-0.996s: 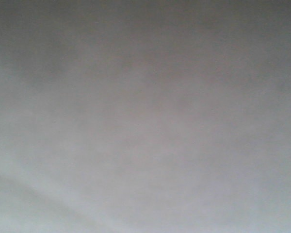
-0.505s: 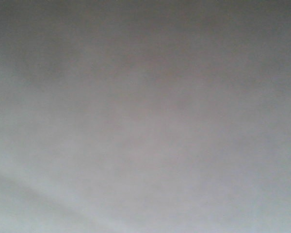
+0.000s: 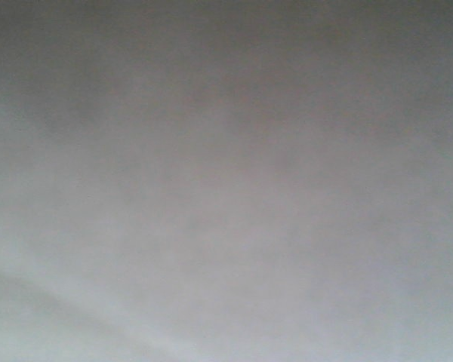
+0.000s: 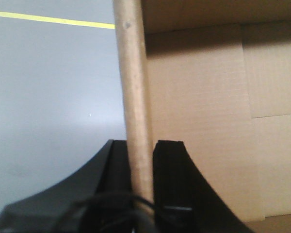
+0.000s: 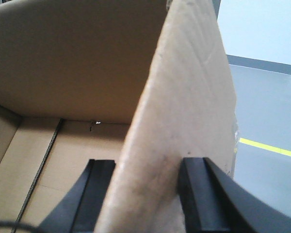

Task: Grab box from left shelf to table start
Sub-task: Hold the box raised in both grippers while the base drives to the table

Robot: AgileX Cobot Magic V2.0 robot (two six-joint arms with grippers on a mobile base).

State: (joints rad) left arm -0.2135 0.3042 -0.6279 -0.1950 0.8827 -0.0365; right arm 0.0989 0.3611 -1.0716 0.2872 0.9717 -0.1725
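The box is open and made of plain brown cardboard. Its inside shows in the left wrist view (image 4: pixel 199 97) and in the right wrist view (image 5: pixel 72 63). My left gripper (image 4: pixel 141 148) is shut on the top edge of one box wall (image 4: pixel 135 73), with one black finger on each side. My right gripper (image 5: pixel 146 165) grips another wall or flap (image 5: pixel 184 107), which fills the gap between its fingers. The black printed rectangle and the lettering are out of view. The left shelf is out of view.
A grey floor (image 4: pixel 48 87) with a yellow line (image 4: pixel 48 19) lies outside the box on the left. Grey floor and a yellow line (image 5: pixel 269 148) also show on the right. A blurred, featureless grey surface (image 3: pixel 226 181) fills the front view.
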